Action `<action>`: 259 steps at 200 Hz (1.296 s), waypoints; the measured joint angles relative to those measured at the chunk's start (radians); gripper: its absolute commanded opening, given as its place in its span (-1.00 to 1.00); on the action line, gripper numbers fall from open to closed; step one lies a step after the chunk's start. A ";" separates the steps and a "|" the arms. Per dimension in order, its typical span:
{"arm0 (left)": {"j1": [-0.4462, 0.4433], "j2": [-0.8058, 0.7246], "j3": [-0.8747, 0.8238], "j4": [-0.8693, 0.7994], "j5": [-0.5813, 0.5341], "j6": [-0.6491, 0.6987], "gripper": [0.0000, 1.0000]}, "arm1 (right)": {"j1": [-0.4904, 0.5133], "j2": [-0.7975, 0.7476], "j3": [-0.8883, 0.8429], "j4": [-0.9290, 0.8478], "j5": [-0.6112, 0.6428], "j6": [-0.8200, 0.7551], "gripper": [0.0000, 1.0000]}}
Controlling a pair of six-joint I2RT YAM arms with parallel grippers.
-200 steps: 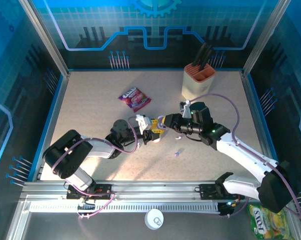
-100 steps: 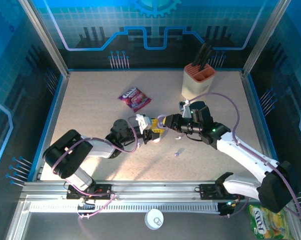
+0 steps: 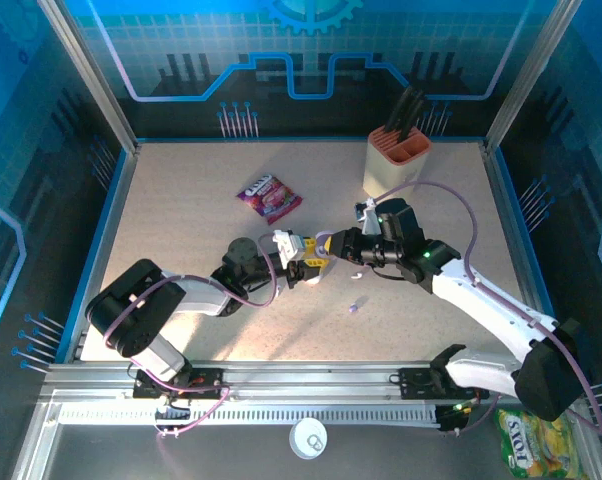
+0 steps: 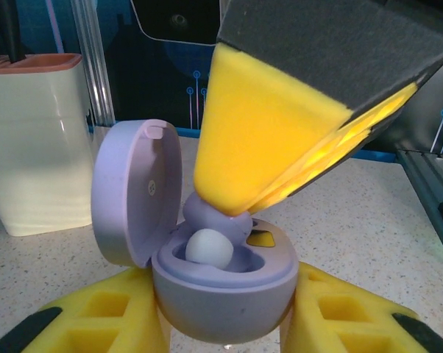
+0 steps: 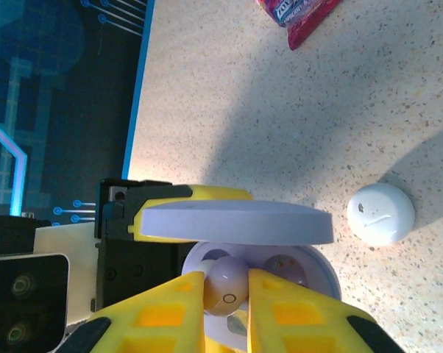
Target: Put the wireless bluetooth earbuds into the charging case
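Above the counter, clamps the lilac charging case, lid open, between left fingers as a steady target; pinches a lilac earbud in right fingers, over its socket.

green-yellow bag: "STO…" partly legible | purple packet: print too small to read

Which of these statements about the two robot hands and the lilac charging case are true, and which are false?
1. The lilac case has its lid open. True.
2. The right hand grips a lilac earbud. True.
3. The case lies loose on the table. False: the left hand clamps it between its fingers.
4. Both sockets in the case are empty. True: the pale ball is the tip of the held earbud.
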 measured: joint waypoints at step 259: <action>-0.008 -0.049 0.006 -0.151 -0.033 0.227 -0.27 | 0.013 0.099 0.180 -0.257 -0.003 -0.127 -0.66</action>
